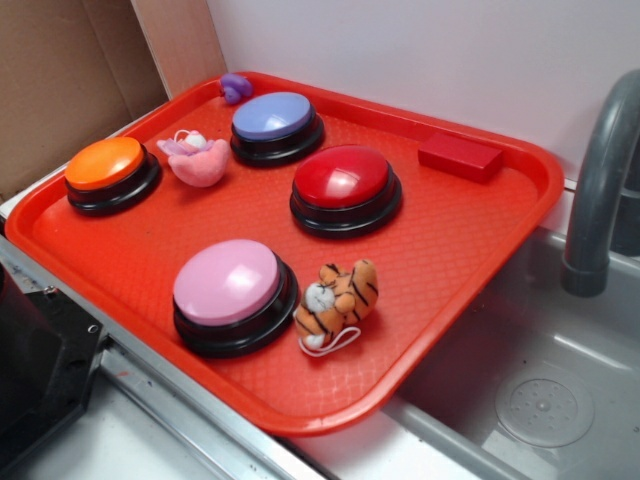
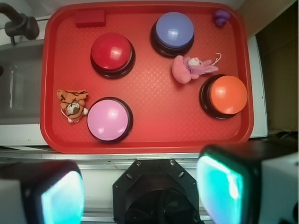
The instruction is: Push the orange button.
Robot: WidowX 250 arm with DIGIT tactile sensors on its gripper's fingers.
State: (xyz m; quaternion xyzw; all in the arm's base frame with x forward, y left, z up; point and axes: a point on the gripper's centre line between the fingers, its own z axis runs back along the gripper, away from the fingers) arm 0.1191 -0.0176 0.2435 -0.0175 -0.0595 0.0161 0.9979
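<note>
Hand (image 2: 140,196) hangs high over the near edge of the red tray (image 2: 149,135), fingers (image 2: 63,198) spread wide, holding nothing. Orange button (image 2: 227,94) sits ahead and to the right of the hand, untouched, well clear of it. Pink plush (image 2: 189,68) lies just beside the button, pink button (image 2: 109,119) ahead-left.
</note>
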